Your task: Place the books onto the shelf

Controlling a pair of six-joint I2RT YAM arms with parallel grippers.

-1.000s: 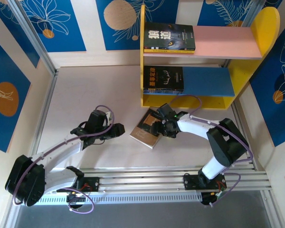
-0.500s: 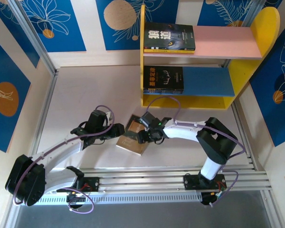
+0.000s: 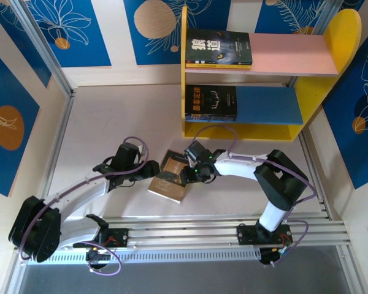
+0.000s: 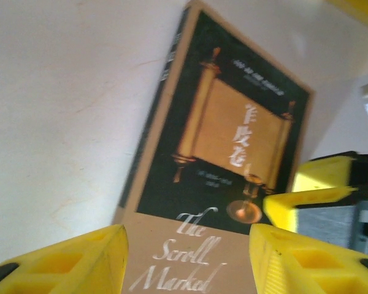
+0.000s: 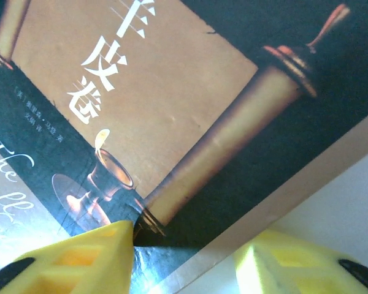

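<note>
The brown book (image 3: 172, 176), its cover showing a scroll and a goblet, lies flat on the white worktop (image 3: 110, 122) in front of the shelf (image 3: 337, 43), between your two arms. The right gripper (image 3: 187, 176) is low over the book's right side. In its wrist view the jaws stand apart and straddle the long edge, one finger over the cover and the other over bare worktop, with no pinch on the book to be seen. The left gripper (image 3: 152, 170) sits at the book's opposite side, jaws spread, with the cover's lower end between them.

Behind them, a dark-covered stack (image 3: 219, 48) rests at the left end of the pink upper board (image 3: 294, 55). Another stack (image 3: 211, 101) rests at the left end of the blue lower board (image 3: 270, 104), and both boards are bare to the right.

You look to be at the pickup of this last loose book. The book is thin and flush with the surface, so the next move probably calls for raising one edge before the jaws can close on it. One way would be to brace it with the left arm while the right works a finger under. After that you would carry it to a free stretch of board.
</note>
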